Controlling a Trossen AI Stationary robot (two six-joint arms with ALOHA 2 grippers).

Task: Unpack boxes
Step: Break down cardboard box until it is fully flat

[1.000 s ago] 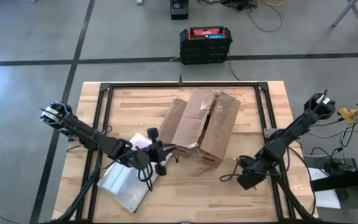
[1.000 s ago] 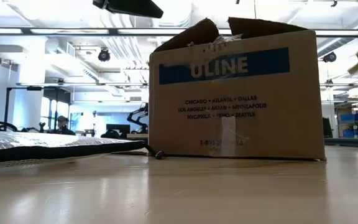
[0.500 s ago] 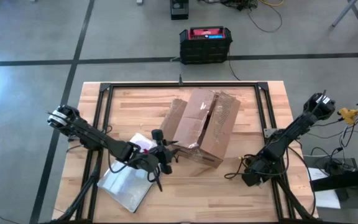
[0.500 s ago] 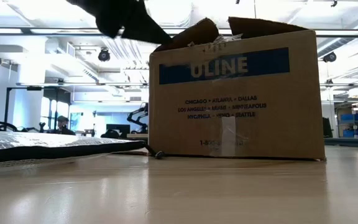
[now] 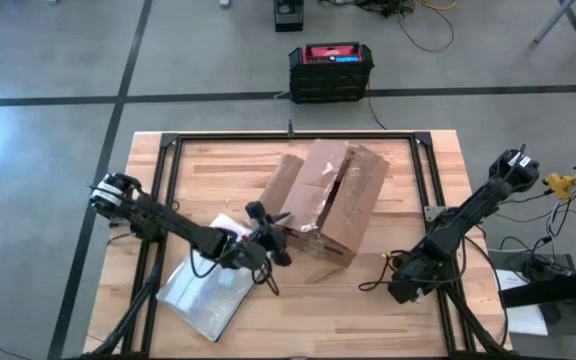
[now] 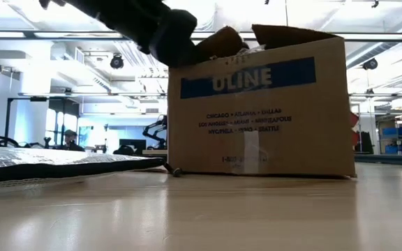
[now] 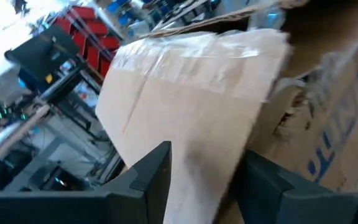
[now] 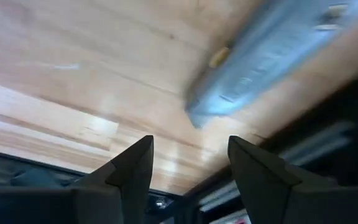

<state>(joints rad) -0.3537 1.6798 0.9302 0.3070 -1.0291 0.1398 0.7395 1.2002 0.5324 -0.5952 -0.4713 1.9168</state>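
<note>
- Box [image 5: 323, 200]: you have one brown ULINE carton at mid-desk [image 5: 388, 320], flaps up, taped.
- Left end effector [image 5: 280, 240]: at the carton's near-left corner, fingers parted with a cardboard flap [image 7: 191, 118] showing between them; you cannot tell whether they pinch it.
- Right end effector [image 5: 400, 290]: low over the desk by a blue-grey object, right of the carton, fingers apart, holding nothing.
- Silvery pouch [image 5: 203, 300]: flat, left of the carton.

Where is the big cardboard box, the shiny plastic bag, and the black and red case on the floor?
cardboard box [image 5: 353, 205]: high view, on its open top flap.
plastic bag [image 5: 203, 300]: high view, on its flat silvery middle.
black-and-red case [image 5: 331, 70]: high view, on its dark front below the red lid.
</note>
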